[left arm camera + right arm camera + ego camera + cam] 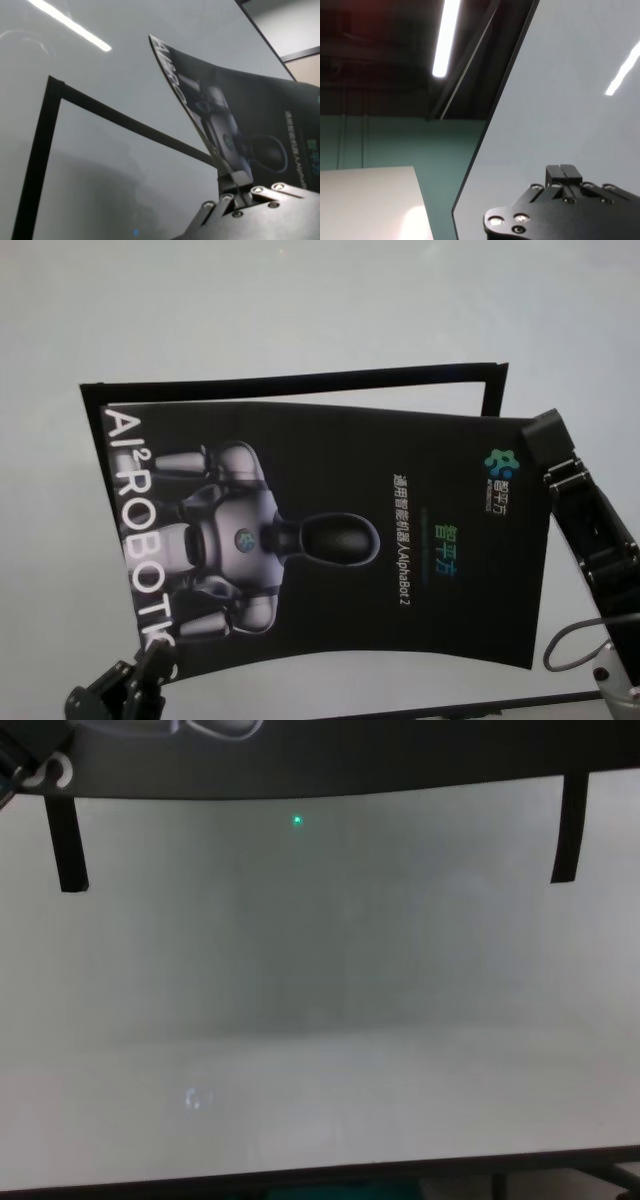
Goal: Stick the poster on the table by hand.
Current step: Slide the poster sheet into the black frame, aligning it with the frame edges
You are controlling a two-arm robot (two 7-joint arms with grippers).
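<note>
Black glossy poster (330, 530) is held lifted and bowed above the white-grey bench (300, 300), unstuck, with left gripper (234, 194) jaws clamped on its edge and right gripper (548, 445) jaws' state untellable.

Teal wall (395, 145), dark ceiling (375, 45), lit strip light (446, 37)

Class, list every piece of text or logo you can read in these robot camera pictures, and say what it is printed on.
All text is on the large black glossy poster with the silver-grey robot figure:
"AI² ROBOT..." in big white letters along one edge; the end is hidden behind the left gripper.
"AlphaBot 2" closing a line of small Chinese characters I cannot read.
A teal-green logo and green Chinese characters: too small to read.
</note>
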